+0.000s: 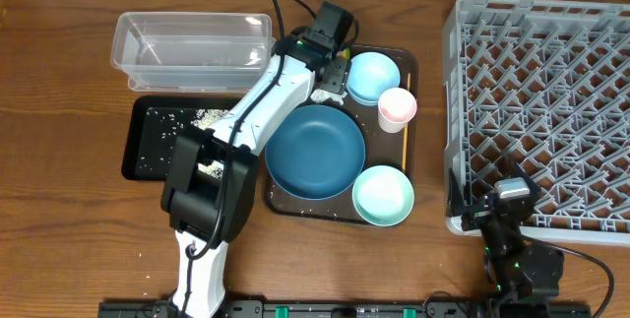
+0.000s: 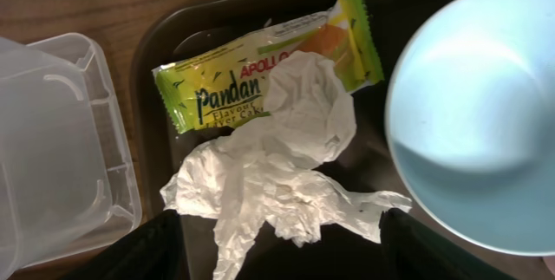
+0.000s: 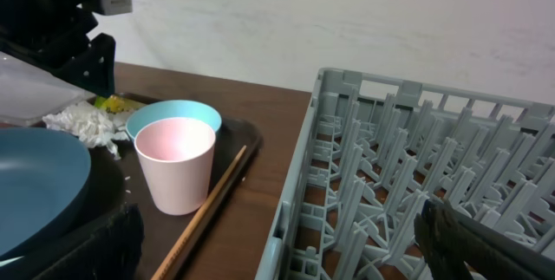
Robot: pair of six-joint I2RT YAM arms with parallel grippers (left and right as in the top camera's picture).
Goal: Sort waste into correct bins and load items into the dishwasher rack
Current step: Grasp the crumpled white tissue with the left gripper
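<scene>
Brown serving tray (image 2: 152,115) holds tissue (image 2: 277,167) overlapping wrapper (image 2: 217,89), bowl (image 2: 477,115) beside; left gripper (image 2: 282,254) gapes over tissue; right gripper (image 3: 286,250) likewise spread.

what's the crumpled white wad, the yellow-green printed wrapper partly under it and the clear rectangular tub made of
Crumpled white wad: looks like thin paper tissue, matte, with soft irregular creases.
Yellow-green printed wrapper: probably glossy plastic film, going by its sheen and sealed ends.
Clear rectangular tub: seemingly rigid transparent plastic; the wooden table shows through its moulded walls.
</scene>
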